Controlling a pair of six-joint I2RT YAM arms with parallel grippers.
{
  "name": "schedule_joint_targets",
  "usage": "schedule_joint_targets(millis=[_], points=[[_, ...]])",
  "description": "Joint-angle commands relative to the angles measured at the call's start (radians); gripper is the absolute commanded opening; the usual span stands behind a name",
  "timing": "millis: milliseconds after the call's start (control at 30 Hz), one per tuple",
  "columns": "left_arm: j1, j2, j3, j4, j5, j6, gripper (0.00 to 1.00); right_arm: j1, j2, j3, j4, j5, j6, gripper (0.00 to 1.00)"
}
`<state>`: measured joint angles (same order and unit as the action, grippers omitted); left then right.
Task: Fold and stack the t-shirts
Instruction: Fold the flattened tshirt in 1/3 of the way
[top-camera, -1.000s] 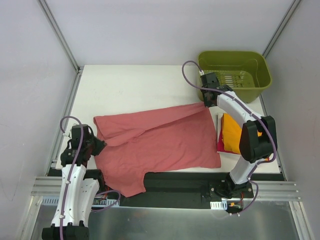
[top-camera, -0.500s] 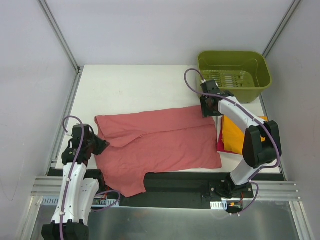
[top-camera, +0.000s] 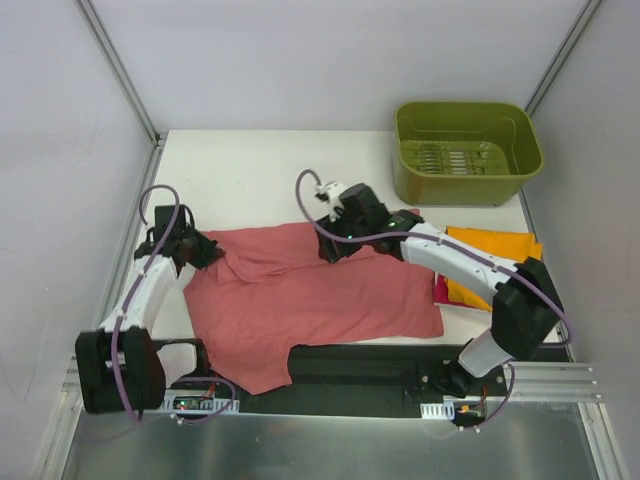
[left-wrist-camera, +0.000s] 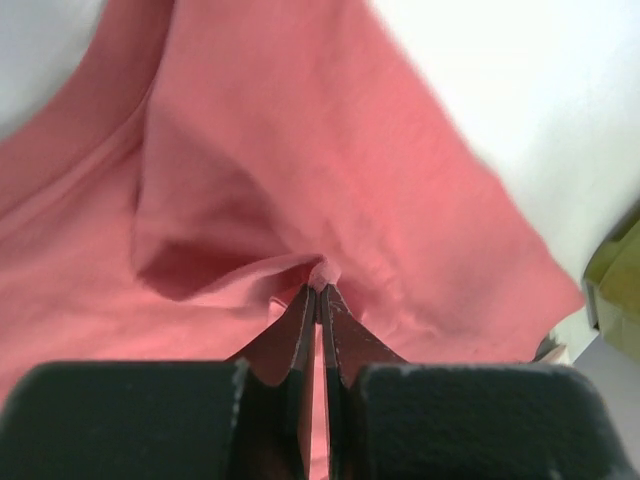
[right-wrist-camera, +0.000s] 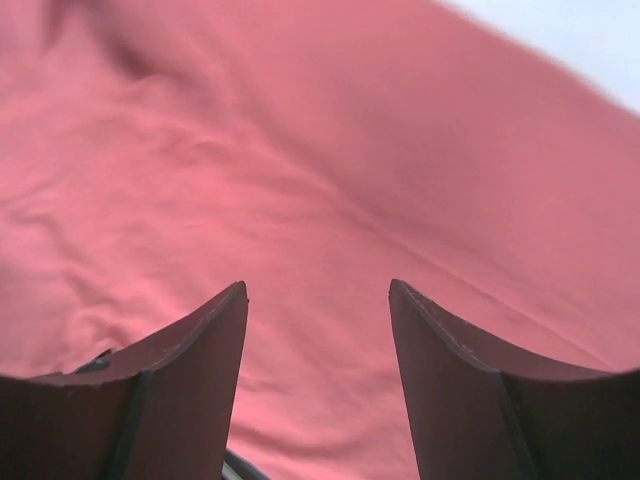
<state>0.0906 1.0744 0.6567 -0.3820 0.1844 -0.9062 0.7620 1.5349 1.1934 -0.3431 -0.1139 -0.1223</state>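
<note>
Salmon shirt spread rumpled over the near half of the bench, one corner hanging off the front edge; left end effector clamped on a fold at its left edge; right end effector spread open just above its middle; orange shirt folded at right atop magenta shirt, near tub.

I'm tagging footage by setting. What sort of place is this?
Likely a lab test cell, not a home: plain white panels in an aluminium frame enclose a white table, with a left arm and right arm bolted at its near edge, handling a salmon t-shirt.
</note>
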Motion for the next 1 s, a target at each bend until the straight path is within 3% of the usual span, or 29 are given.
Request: schedule_joint_targets(millis=[0,200,367,767,967], points=[[-0.005,0.148,0.119,0.114,-0.02,0.024,0.0,0.13,0.094,0.049,0.099,-0.089,0.032,0.61],[0.001,0.243,0.158,0.129,-0.074,0.038,0.0,0.244,0.278,0.21,0.096,-0.046,0.029,0.57],[0.001,0.282,0.156,0.138,-0.059,0.052,0.0,0.292,0.433,0.337,0.116,-0.017,0.018,0.45],[0.003,0.279,0.123,0.14,-0.06,0.067,0.0,0.339,0.64,0.485,0.079,0.091,0.0,0.45],[0.003,0.274,0.112,0.14,-0.057,0.07,0.0,0.339,0.662,0.491,0.064,0.169,-0.02,0.44]])
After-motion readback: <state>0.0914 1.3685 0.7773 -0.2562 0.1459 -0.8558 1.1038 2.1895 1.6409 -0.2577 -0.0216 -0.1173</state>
